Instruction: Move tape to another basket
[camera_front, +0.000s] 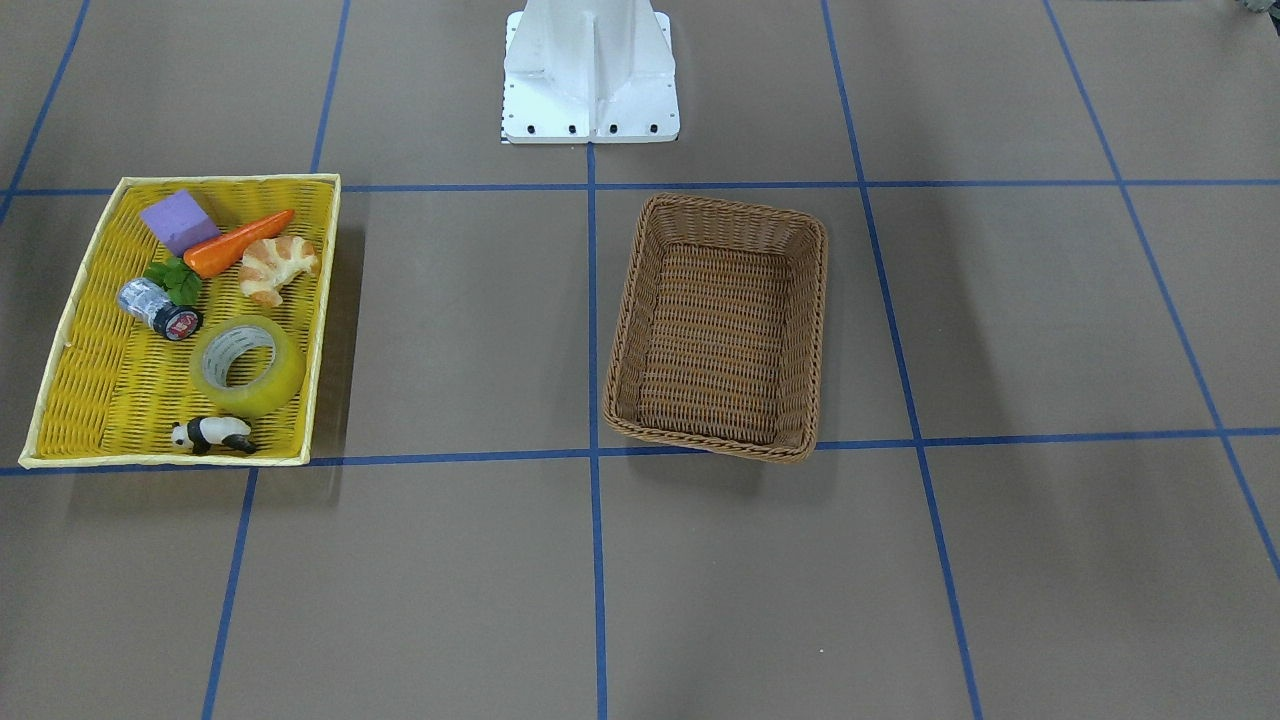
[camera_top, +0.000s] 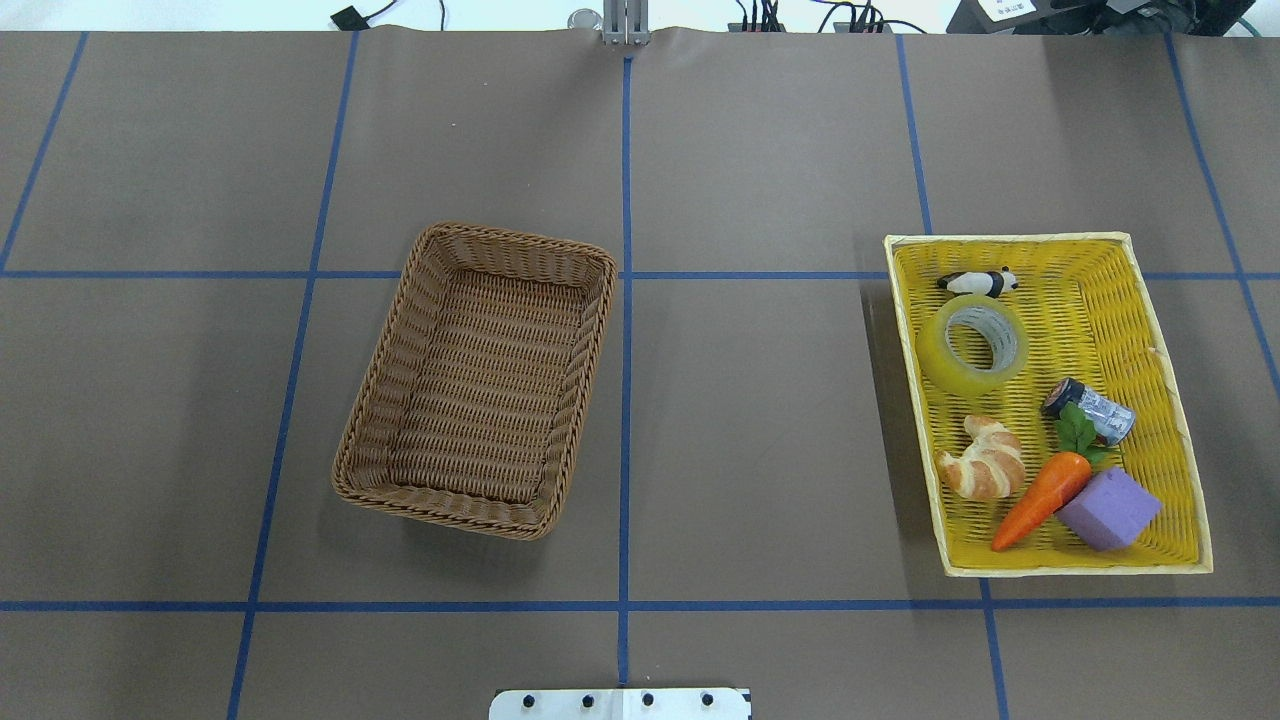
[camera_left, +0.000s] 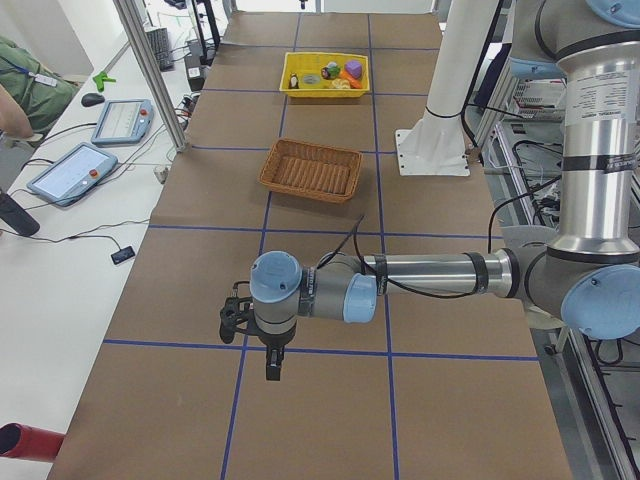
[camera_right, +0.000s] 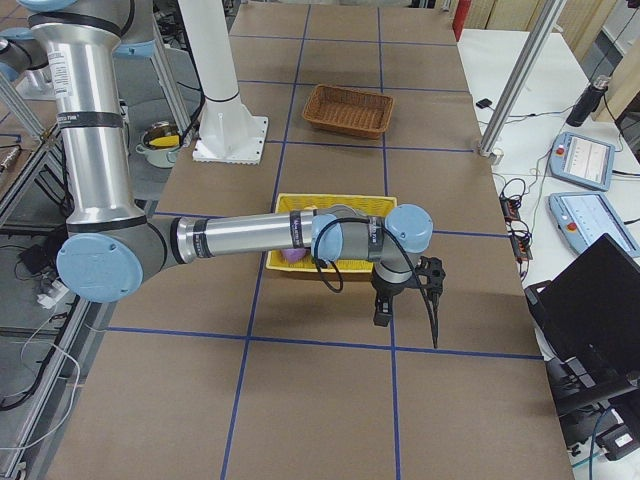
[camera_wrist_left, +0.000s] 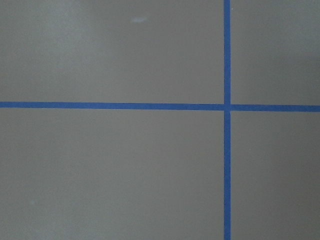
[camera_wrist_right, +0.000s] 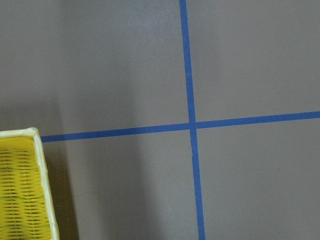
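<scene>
The tape is a wide yellow translucent roll lying flat in the yellow woven tray, between a panda figure and a silver cylinder; it also shows in the overhead view. The brown wicker basket stands empty near the table's middle. My left gripper hangs over bare table far from both, seen only in the exterior left view. My right gripper hangs just beyond the yellow tray's outer side, seen only in the exterior right view. I cannot tell whether either is open or shut.
The yellow tray also holds a croissant, a carrot, a purple block, a silver cylinder and a panda figure. The robot's white base stands behind. The tray's corner shows in the right wrist view.
</scene>
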